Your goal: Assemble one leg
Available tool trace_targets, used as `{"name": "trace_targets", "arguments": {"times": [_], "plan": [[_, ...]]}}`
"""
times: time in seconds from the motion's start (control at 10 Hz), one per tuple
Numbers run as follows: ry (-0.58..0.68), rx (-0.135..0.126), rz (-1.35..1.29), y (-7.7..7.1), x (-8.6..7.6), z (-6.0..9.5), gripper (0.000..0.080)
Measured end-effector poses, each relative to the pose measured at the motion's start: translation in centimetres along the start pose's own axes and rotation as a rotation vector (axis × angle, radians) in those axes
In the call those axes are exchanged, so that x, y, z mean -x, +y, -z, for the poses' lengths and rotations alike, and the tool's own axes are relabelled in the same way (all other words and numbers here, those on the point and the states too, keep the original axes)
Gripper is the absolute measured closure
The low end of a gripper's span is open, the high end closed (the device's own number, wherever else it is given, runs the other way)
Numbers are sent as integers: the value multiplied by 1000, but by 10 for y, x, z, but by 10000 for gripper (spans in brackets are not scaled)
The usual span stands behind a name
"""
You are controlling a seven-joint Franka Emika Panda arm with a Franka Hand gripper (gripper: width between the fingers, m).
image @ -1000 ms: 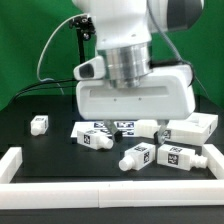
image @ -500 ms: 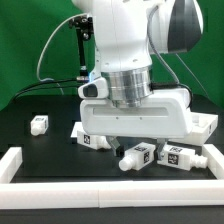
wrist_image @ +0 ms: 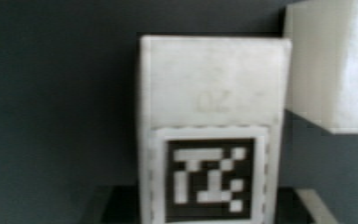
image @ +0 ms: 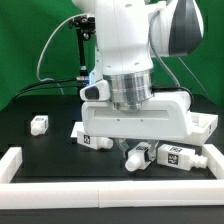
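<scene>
My hand's broad white body fills the middle of the exterior view and my own fingers show below it. My gripper is partly open and closing, but I cannot tell whether it touches anything. The wrist view does not settle it: it shows the leg and its tag, but no clear touch of my fingers.

The leg (image: 138, 158) lies on its side on the black table (image: 45, 145), right under my hand, with its far end tucked out of sight beneath me. In the wrist view the leg (wrist_image: 202, 95) fills the centre, soft and out of focus. Its tag (wrist_image: 208, 175) is cut off by the frame edge. A white block (wrist_image: 336, 60) sits just beside the leg, also cut off, and I cannot tell if the two touch.

A second peg (image: 177, 155) lies just beside the leg, toward the exterior view's right. A small peg (image: 38, 124) sits well apart from the leg, toward the exterior view's left. Behind the leg, a tagged white piece (image: 95, 139) is half hidden by my hand. A white rim (image: 60, 190) runs in front of the leg.

A second ago my hand hung higher, and more tagged pieces behind the leg showed beneath it. I have since come down and now cover them. The leg lies about where it did.
</scene>
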State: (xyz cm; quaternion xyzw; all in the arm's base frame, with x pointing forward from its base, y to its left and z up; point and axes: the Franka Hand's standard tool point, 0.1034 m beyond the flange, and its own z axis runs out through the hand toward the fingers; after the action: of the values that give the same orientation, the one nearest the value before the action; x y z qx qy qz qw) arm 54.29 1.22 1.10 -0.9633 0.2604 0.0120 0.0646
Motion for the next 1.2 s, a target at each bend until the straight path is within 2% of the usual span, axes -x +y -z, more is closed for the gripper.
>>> {"name": "trace_targets", "arguments": {"times": [0.1,0.2,0.3,0.5,0.7,0.8,0.9,1.0,1.2], "plan": [[0,0,4,0,0,0,515],[9,-1,69,7,-6,5,515],[5,1,152,21,-16,14,515],[6,6,253,62,-48,39,515],[37,24,332,98,-67,32,514],[43,27,359,109,-77,29,514],[52,28,367,115,-89,28,514],[57,26,365,115,-97,28,514],[55,27,368,114,-94,26,514]]}}
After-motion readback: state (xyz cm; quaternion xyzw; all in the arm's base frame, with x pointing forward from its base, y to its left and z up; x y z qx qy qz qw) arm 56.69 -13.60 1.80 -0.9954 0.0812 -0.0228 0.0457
